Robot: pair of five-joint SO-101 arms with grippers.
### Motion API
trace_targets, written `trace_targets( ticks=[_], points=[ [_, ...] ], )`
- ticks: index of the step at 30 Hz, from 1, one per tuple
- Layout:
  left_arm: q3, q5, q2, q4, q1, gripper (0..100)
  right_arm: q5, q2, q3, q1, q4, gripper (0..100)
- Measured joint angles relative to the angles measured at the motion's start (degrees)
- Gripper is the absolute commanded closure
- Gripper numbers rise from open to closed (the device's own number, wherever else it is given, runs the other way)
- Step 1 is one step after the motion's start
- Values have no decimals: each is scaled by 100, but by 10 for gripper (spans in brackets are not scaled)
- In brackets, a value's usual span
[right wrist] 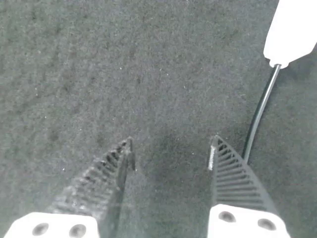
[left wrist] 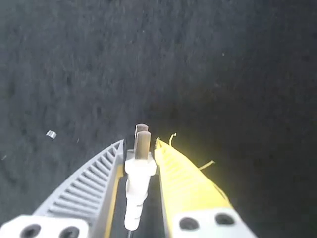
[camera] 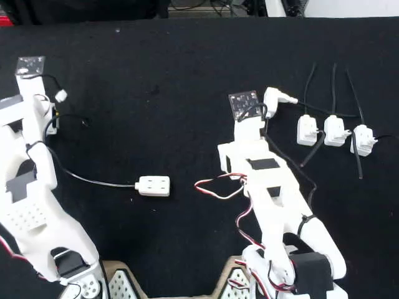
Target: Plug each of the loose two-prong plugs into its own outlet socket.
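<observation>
My left gripper (left wrist: 140, 143) is shut on a white two-prong plug (left wrist: 138, 171), whose metal prongs stick out past the fingertips over bare black cloth. The left arm (camera: 28, 143) stands along the table's left side. A white outlet socket (camera: 153, 185) on a black cord lies left of centre. My right gripper (right wrist: 172, 148) is open above the cloth with nothing between its fingers. Just beyond it lies a white outlet socket on a black cord, with a plug in it. The right arm (camera: 262, 168) reaches up the middle of the table.
At the right, three white plug-and-socket pieces (camera: 335, 131) lie in a row, their black cords running toward the back. A red-and-white wire loop (camera: 218, 187) hangs off the right arm. The black cloth (camera: 156, 75) covers the whole table.
</observation>
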Motion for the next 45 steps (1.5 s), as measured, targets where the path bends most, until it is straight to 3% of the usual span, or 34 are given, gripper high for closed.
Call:
trace_targets(
  ticks=[4,11,17,23,32,37,41,45],
  points=[
    [0,299,-642,782,97,970,0,0,0,0,0,776],
    [0,870,-1758,2374,905,970,0,-18,0,0,0,776],
    [413,1266,-2611,2936,1688,970,0,-53,0,0,70,776],
    [1547,1714,-3648,2892,2866,970,9,-475,-246,44,1275,776],
    [2910,1837,-4290,1829,4853,958,396,-1864,-273,747,3130,776],
    [3402,2075,-4290,1029,5855,765,422,-2734,26,905,3437,776],
    [3429,2752,-4325,914,6057,745,413,-3323,563,905,3429,776],
    [3385,2910,-4343,897,5468,754,404,-3789,932,905,3253,775]
  ],
)
